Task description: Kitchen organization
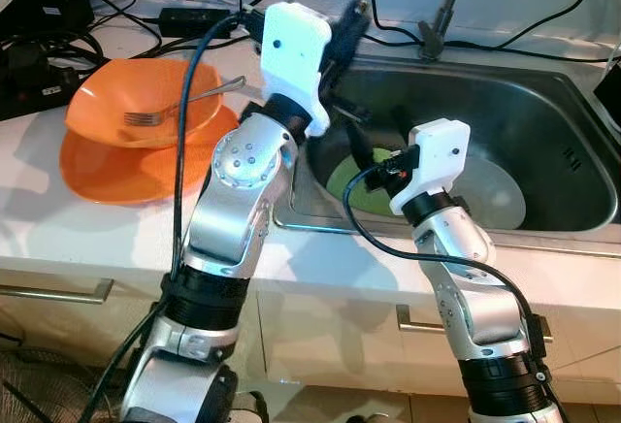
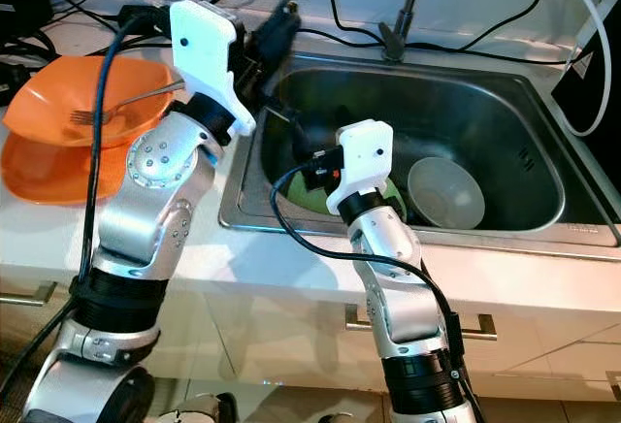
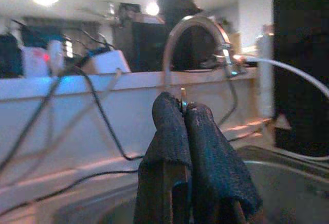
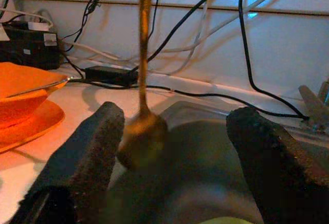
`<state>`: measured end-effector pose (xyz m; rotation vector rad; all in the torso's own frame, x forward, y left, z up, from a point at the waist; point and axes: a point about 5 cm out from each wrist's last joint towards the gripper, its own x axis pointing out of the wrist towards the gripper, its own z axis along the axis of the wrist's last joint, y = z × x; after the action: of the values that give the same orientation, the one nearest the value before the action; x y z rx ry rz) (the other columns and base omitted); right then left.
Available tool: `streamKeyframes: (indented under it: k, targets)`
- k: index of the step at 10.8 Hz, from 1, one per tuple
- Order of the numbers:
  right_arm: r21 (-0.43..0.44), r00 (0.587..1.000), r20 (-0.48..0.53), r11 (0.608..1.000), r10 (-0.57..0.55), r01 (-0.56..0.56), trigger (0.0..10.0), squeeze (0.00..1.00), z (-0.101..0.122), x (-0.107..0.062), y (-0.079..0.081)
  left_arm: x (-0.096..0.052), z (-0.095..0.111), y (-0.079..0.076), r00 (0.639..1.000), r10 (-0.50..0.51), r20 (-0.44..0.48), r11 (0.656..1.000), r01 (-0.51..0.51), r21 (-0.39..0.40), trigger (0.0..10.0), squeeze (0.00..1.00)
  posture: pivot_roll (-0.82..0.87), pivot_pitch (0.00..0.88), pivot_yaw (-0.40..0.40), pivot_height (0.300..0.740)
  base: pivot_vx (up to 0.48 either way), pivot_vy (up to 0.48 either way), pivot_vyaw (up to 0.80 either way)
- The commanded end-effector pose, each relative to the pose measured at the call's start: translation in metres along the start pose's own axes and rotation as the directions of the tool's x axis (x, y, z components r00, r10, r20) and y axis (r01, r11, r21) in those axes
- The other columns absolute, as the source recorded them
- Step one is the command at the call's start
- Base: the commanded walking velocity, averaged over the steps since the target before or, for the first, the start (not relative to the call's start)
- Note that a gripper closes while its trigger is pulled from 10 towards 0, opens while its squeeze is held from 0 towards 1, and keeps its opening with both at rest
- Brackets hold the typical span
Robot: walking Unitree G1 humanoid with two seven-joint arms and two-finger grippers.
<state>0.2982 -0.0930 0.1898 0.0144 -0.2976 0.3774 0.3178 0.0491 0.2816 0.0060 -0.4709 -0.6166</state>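
1. We see the left end effector (image 3: 186, 112) clenched on a slim golden spoon (image 4: 142, 131), held up over the sink's (image 1: 543, 122) left edge.
2. The spoon hangs handle-up, its oval bowl dangling between the fingers (image 4: 87, 152) of our right end effector (image 4: 175, 147), which is spread wide and grasps nothing.
3. Below the right end effector, a green plate (image 1: 349, 185) and a grey bowl (image 2: 446, 190) lie in the sink.
4. On the bench (image 1: 58, 219) left of the left end effector, an orange bowl (image 1: 107, 103) holds a fork (image 1: 146, 115).

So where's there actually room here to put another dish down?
The white counter in front of the orange plate is bare, as is the strip along the sink front edge. The sink's right half past the grey bowl is open. The back ledge is crowded with cables; the left gripper and right gripper occupy the sink's left side.
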Motion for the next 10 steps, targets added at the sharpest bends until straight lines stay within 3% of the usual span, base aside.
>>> streamKeyframes:
  k: [1,2,10]
  targets:
    - [-0.008,1.0,0.028,1.0,0.005,-0.004,10.0,1.0,0.007,0.001,0.001,-0.001,0.001,-0.004,1.0,-0.026,0.0,0.999,0.025,-0.022,10.0,0.0,0.08,0.044,-0.049,0.74,0.0,0.0,0.0]
    - [-0.014,1.0,0.026,1.0,-0.002,0.003,10.0,0.0,0.007,0.001,0.001,-0.002,-0.002,-0.007,0.999,-0.045,-0.017,0.997,0.044,-0.058,10.0,0.0,0.08,0.043,-0.049,0.74,0.0,0.0,0.0]
    - [0.005,1.0,0.021,1.0,0.001,-0.001,10.0,0.0,0.005,0.003,0.008,-0.007,-0.007,-0.019,0.988,-0.14,-0.07,0.982,0.129,-0.141,10.0,0.0,0.08,0.05,-0.047,0.74,0.0,0.0,0.0]
